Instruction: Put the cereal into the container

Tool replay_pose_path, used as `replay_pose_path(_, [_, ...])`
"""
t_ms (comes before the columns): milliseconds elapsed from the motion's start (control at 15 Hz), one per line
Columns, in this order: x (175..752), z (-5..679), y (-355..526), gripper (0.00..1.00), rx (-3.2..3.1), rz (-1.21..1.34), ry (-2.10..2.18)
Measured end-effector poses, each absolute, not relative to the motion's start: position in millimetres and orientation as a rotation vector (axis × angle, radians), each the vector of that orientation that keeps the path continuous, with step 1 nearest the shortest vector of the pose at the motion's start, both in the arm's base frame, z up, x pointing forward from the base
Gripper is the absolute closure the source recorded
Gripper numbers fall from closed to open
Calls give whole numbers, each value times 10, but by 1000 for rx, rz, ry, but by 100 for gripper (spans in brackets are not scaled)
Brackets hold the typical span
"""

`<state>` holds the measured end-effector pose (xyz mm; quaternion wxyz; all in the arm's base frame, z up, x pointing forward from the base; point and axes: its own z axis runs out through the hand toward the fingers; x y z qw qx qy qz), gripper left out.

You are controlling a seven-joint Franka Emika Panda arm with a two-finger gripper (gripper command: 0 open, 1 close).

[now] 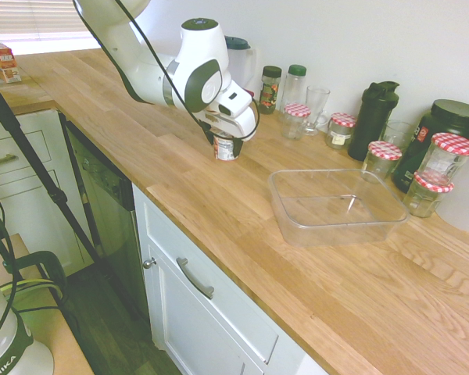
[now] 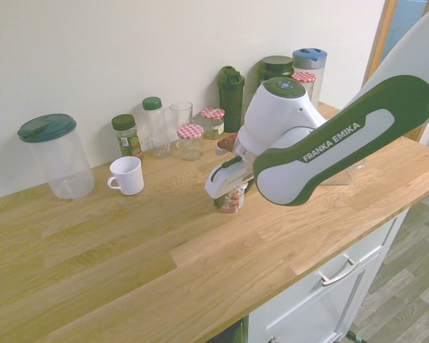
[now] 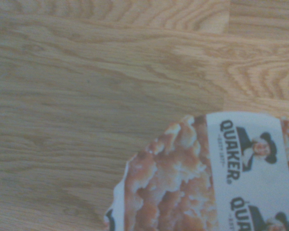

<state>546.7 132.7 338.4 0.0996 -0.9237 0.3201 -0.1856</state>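
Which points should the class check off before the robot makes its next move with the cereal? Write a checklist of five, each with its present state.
1. Cereal cup standing upright on the counter: ok.
2. Gripper down at the cup, fingers around its upper part: ok.
3. Fingers closed firmly on the cup: cannot tell; the arm and wrist hide much of the fingers.
4. Clear tub open at the top, with no lid: ok.
5. Cereal already inside the tub: not ok; the cup stands outside, beneath the gripper.
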Motion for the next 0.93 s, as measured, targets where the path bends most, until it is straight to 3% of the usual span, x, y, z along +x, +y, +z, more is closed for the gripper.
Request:
replay_pose_path(533, [5477, 3434, 1365, 100, -2739, -593, 900])
replay_pose_path(933, [5579, 4173, 845, 100, -2614, -768, 1007])
